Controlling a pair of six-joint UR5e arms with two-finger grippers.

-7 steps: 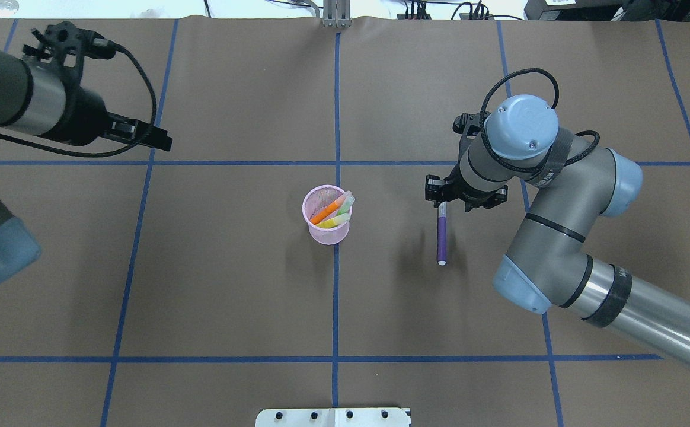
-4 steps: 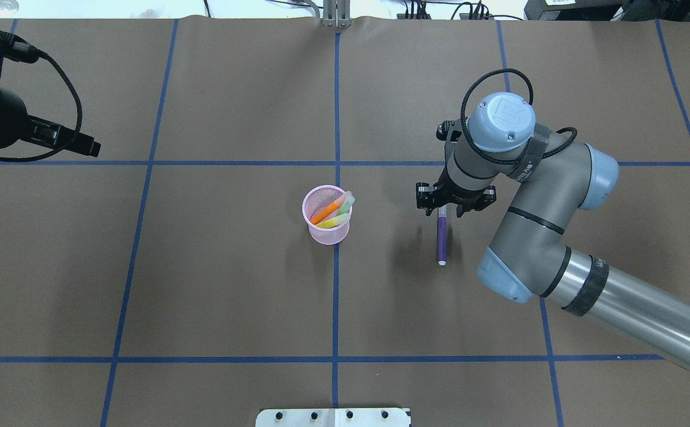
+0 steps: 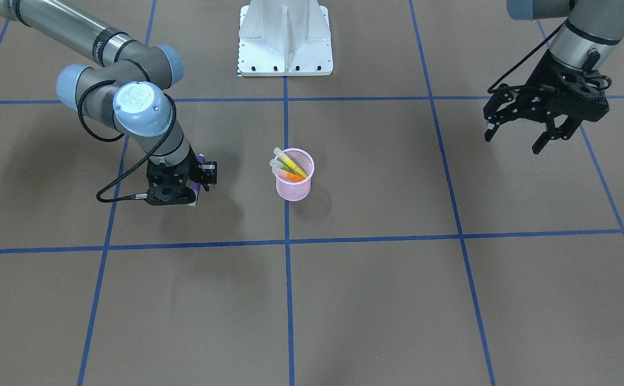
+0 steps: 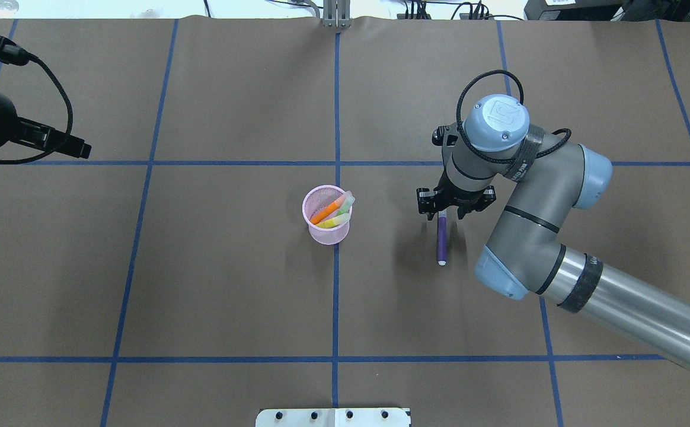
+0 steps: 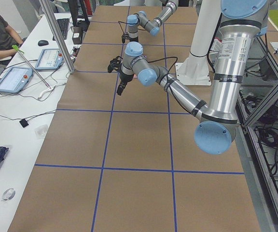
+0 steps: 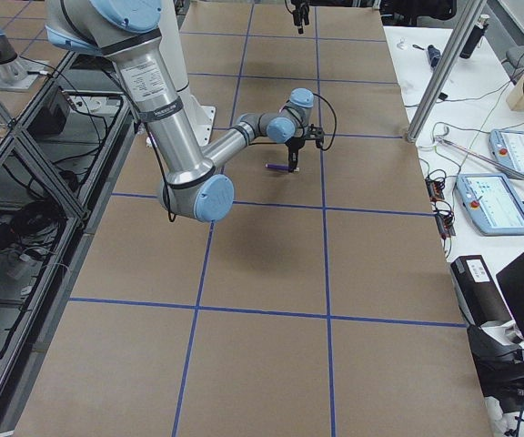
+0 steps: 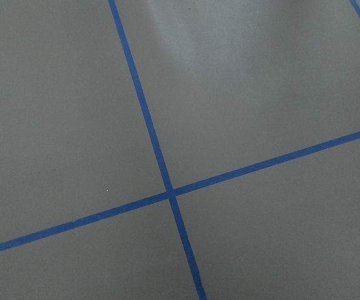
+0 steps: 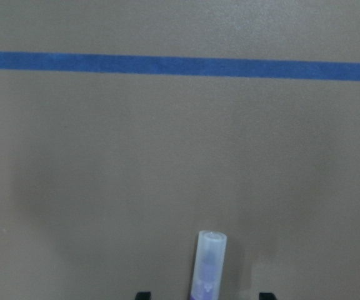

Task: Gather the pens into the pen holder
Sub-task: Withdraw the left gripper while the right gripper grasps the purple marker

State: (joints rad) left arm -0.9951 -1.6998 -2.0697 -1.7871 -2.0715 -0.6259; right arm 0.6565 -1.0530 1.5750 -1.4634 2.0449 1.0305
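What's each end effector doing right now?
Left end effector: open, empty.
Right end effector: open, straddling the purple pen at its cap end, not gripping it.

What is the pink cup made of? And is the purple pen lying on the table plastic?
The pink cup looks like thin wire mesh, probably metal painted pale pink with a matte finish. You can see the pens inside through its wall. It could be plastic mesh; the pictures leave that open. The purple pen looks like smooth plastic, and its cap is frosted and see-through.
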